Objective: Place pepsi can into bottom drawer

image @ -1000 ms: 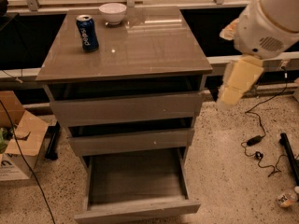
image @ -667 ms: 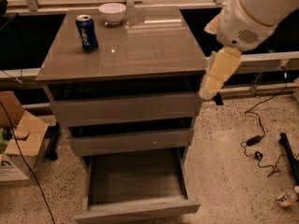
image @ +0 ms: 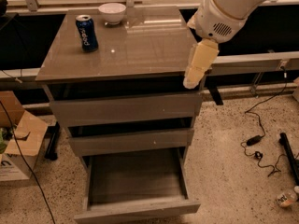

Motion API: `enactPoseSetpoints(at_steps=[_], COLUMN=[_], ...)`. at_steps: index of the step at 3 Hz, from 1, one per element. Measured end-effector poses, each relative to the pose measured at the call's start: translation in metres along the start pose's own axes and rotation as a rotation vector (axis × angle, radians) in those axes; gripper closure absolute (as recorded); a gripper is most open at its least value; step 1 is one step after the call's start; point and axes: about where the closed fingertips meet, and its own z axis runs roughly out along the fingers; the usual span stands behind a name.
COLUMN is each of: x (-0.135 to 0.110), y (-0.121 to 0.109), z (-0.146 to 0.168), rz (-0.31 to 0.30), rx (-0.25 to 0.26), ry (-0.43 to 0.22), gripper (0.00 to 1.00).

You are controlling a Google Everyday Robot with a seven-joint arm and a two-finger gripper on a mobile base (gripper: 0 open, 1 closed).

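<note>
— One pepsi can point(image: 87, 32), one white bowl point(image: 112, 12), three drawers: is that our count?

— That is what we see. The can stands upright on the desk point(image: 145, 50), near its back left corner. The bowl sits just behind it, to the right, and the two do not touch.

— And the drawers?

— We count the bottom drawer point(image: 135, 178) as the only one pulled well out, its flat grey base bare. The top drawer point(image: 126, 108) and the middle drawer point(image: 131, 141) sit further back, each with a dark gap above its front.

— Where do we put the arm?

— One white arm point(image: 229, 8) comes in from the upper right and slopes down to the left. The cream-coloured gripper point(image: 190, 82) points downward at the desk's front right corner, its tip level with the front edge, well apart from the can. Whether it is open or closed we cannot tell.

— And the room around us?

— The desk top is glossy grey-brown and catches a few light spots. The floor point(image: 229, 181) is speckled. We see one cardboard box point(image: 21, 143) at the left and black cables point(image: 257, 141) lying at the right.
</note>
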Motion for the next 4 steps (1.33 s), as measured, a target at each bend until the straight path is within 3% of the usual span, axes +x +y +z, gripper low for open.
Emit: enactPoseSetpoints(at_steps=[2, 4], x=[-0.046, -0.106], y=[-0.043, -0.101], z=[0.039, 0.101], rz=[0.025, 0.007], rx=[0.088, 0.043], ry=[-0.2, -0.356], gripper=[0.0, 0.0])
